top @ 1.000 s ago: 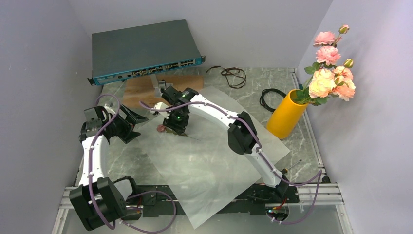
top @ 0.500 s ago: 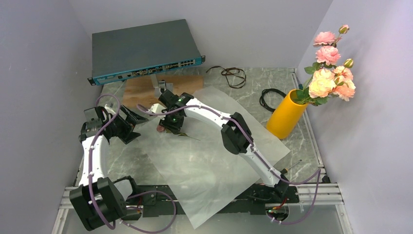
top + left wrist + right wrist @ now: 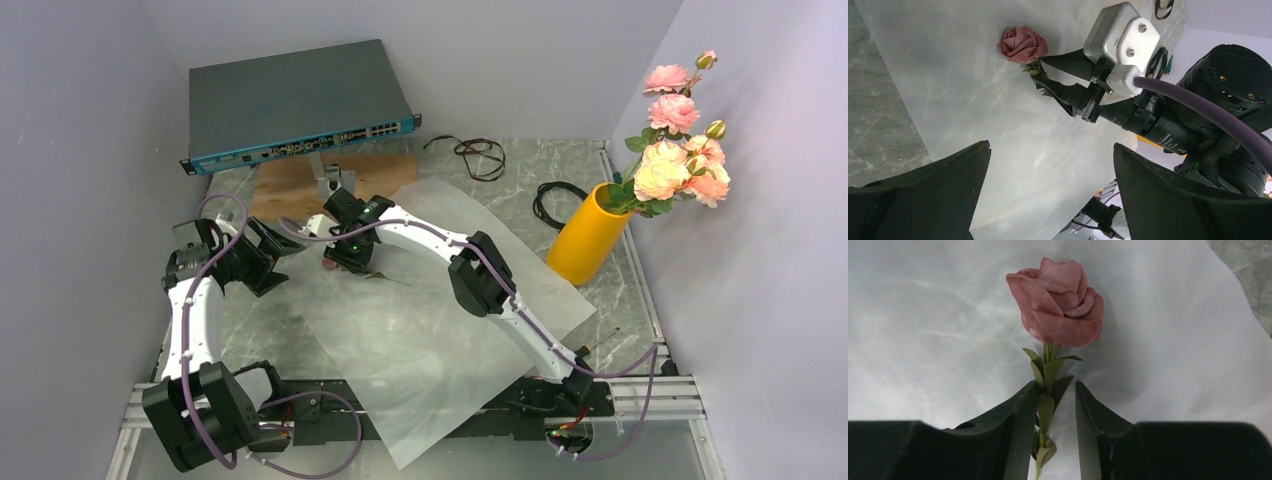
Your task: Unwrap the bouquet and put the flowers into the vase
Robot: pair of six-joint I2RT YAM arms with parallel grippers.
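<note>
Right now my right gripper [image 3: 1055, 390] straddles the stem of the mauve rose [image 3: 1058, 305] just below the bloom, its jaws part-spread and not clamped on it; the rose lies on the white paper sheet [image 3: 430, 330]; my left gripper [image 3: 1050, 150] hangs fully spread nearby; the other flowers [image 3: 680, 150] stand in the yellow vase [image 3: 585, 240], well apart.

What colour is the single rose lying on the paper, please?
The rose is dusty mauve-pink, clearest in the right wrist view.

Soft, bright, even light fills every view. The dark mauve rose [image 3: 1058, 302] is sharp, casting a faint shadow rightward onto the mildly shiny translucent white paper sheet [image 3: 938, 315].
</note>
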